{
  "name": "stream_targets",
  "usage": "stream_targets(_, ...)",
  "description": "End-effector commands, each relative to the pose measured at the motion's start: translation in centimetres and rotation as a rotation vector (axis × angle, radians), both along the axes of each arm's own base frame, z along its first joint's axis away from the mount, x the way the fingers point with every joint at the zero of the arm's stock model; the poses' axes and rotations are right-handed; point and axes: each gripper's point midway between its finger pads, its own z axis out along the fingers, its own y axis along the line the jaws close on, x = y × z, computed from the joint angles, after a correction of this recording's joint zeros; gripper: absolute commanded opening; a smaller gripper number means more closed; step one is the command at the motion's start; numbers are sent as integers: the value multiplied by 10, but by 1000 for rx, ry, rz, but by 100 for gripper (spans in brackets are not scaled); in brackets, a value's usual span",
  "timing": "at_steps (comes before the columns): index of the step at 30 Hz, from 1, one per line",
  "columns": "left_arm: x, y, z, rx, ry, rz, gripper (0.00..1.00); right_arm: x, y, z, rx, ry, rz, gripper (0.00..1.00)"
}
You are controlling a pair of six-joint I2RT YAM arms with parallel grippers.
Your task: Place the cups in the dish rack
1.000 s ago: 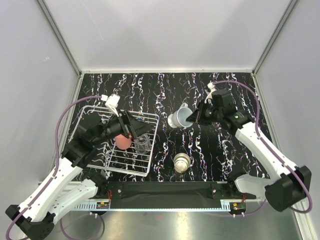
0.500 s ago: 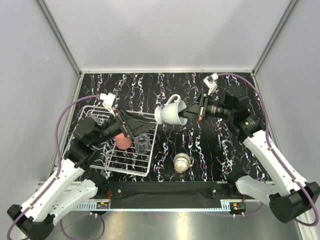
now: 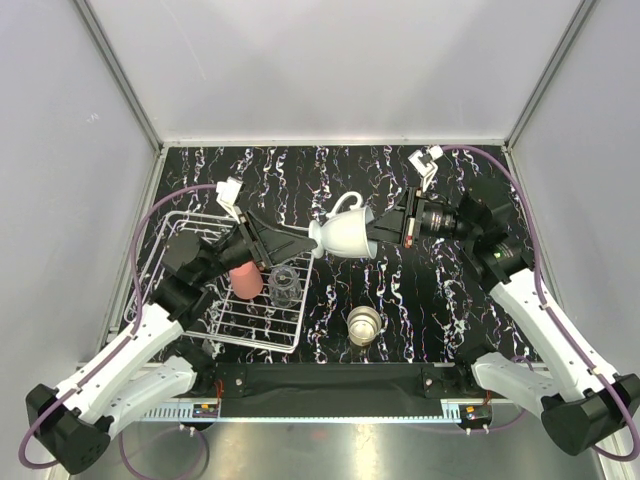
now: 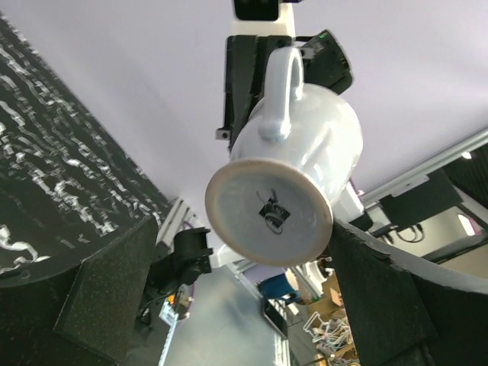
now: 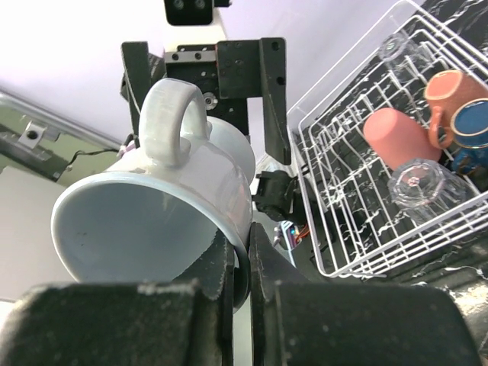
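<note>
Airborne pale blue-white mug (image 3: 343,236) by white wire dish rack (image 3: 250,322); other cups down.
Mug tipped on its side, handle up, rim wall pinched by right end effector (image 5: 240,255), just off the rack's 2 o'clock corner. Rack sits at worktop (image 3: 440,300) 8 o'clock. Racked: coral-red tumbler (image 5: 396,137), salmon mug (image 5: 456,93), dark blue cup (image 5: 474,126), clear glass (image 5: 419,183). Cream-and-metallic cup upright on worktop, at the mug's 6 o'clock.
</note>
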Motion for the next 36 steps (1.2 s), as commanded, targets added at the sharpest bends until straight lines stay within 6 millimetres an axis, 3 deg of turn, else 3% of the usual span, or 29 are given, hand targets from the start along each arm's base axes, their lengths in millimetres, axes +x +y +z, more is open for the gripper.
stream_targets(1, -17, 0, 31, -118, -63, -69, 99, -16, -1, 32, 86, -115, 61, 0)
stream_targets(12, -22, -11, 32, -133, -27, -129, 99, -9, 1, 27, 95, -112, 54, 0)
stream_targets(23, -25, -10, 39, -153, -42, -138, 96, -2, 2, 15, 70, -91, 34, 0)
stream_targets(30, -27, -13, 40, -163, -30, -163, 80, 0, 2, 16, 70, -101, 25, 0)
stream_targets(34, -28, -12, 42, -177, -35, -167, 62, 2, 4, 13, 65, -90, 27, 0)
stream_targets(36, -29, -13, 44, -180, -38, -173, 46, 3, 4, 11, 58, -82, 26, 0)
